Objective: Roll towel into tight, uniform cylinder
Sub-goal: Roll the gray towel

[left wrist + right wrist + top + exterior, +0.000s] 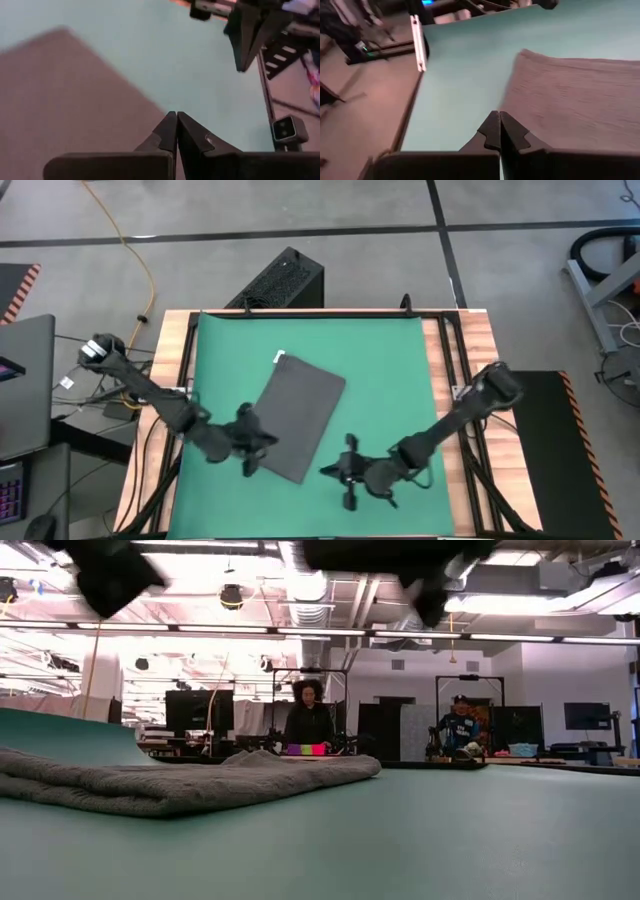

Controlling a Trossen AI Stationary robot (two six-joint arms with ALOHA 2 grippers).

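The dark grey towel [300,415] lies folded flat and slanted on the green mat [400,370], its small white tag [279,358] at the far corner. It also shows in the low view as a flat folded towel [190,780]. My left gripper [266,442] hangs shut over the towel's near left edge [75,100], clear of the cloth; the left wrist view shows its tips [176,116] together. My right gripper [326,471] is shut too [499,116], above the bare mat just off the towel's near right corner [580,100].
The mat covers most of a wooden table [470,330] with black rails along both sides. A black box [285,280] stands beyond the far edge and a laptop [25,380] off the left side. Two people [308,725] [460,725] are in the room behind.
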